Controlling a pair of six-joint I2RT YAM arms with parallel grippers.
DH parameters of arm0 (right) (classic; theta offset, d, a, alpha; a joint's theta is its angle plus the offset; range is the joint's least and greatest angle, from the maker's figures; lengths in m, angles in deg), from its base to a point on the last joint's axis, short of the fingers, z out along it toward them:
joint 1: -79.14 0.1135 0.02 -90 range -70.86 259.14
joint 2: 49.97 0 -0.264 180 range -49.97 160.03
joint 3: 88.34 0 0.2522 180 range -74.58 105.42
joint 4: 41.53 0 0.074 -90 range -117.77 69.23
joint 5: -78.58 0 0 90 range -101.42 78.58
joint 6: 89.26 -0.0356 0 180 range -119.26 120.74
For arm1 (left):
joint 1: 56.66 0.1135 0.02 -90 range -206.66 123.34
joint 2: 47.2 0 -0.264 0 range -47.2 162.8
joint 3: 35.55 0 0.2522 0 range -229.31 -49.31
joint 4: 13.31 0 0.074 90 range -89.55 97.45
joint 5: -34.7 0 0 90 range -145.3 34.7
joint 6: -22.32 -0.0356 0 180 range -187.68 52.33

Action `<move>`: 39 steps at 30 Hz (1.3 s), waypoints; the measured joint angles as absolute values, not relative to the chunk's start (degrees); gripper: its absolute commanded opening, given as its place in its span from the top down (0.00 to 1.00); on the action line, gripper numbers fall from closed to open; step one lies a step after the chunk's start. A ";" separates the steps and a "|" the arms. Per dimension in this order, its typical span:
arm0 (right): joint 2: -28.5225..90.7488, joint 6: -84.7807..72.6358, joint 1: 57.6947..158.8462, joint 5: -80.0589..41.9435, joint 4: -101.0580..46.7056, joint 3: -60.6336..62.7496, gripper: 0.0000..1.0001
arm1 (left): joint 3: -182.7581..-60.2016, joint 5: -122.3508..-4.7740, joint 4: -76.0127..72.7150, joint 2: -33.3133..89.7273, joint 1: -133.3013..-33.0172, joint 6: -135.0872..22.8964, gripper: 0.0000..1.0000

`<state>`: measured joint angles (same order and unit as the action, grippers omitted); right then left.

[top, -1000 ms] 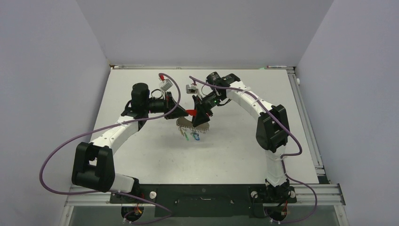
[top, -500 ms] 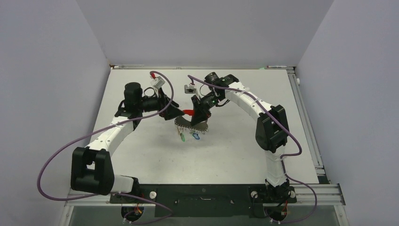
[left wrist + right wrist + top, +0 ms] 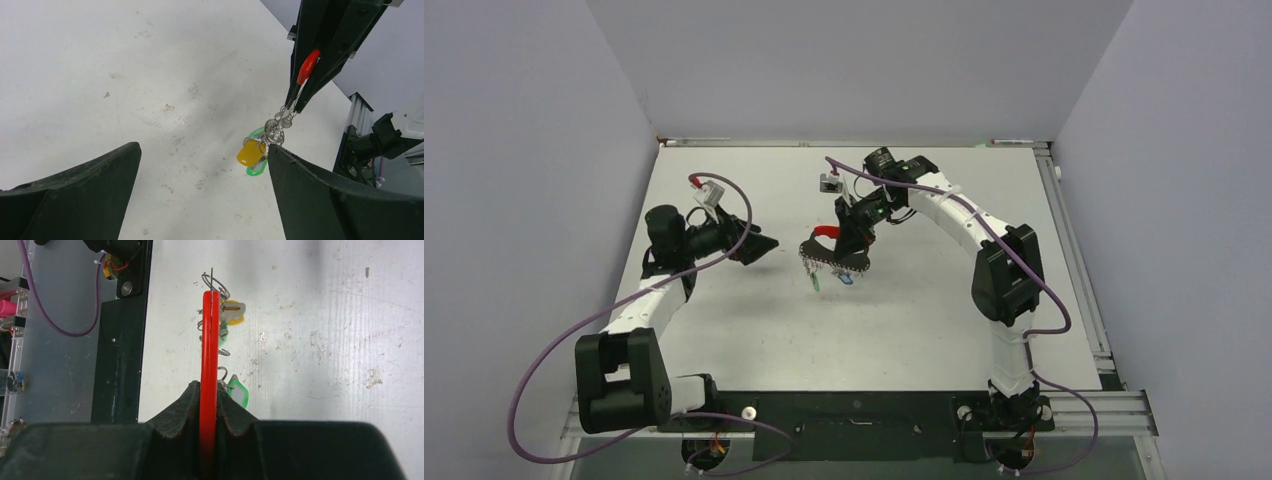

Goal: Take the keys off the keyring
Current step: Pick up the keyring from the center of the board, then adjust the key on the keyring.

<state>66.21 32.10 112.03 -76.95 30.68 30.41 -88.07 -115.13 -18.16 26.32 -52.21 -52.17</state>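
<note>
Right fingers: pressed together on the red handle of the keyring, which was pinched edge-on between them in the right wrist view.
Left fingers: spread wide and holding nothing; both were seen at the lower corners of the left wrist view.
Keys: hung in a row beneath the handle on small rings along the edge of a dark plate, over the middle of the table. A yellow tag and a green tag were shown; the metal blades were too small to separate. The lowest tag hung clear of the table.
Governing relation: the row of keys lay ahead of the left fingers and toward their right-hand side. It appeared just beside the inner edge of that finger in the left wrist view, yet well apart from the fingers in the top view.
Long axis: the plate ran left to right in the top view, with the keys hanging along its lower edge.
Nearer arm: the right arm was in contact. The left arm was the free one and was judged to be the arm required to reach across and take a key.
Surface: matt white, scuffed and speckled; poor contrast for silver metal was expected.
Room: pale walls closed three sides, and a stretch of bare table separated the arms.
</note>
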 measured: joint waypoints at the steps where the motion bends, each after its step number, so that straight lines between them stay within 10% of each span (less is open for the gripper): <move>1: 66.06 31.92 112.03 -76.54 30.71 30.41 0.95 | -86.35 -115.68 -20.41 26.36 -51.14 -51.03 0.04; 14: 65.86 33.41 115.11 -72.23 34.79 38.22 0.95 | -86.04 -126.43 -7.32 23.54 -52.96 -78.88 0.03; 19: 65.86 35.29 118.04 -70.64 37.11 40.31 0.95 | -84.84 -129.28 -5.15 23.26 -53.79 -86.35 0.29; 39: 65.84 36.71 122.47 -67.10 39.65 43.72 0.95 | -92.27 -135.02 38.69 26.73 -57.24 -131.31 0.82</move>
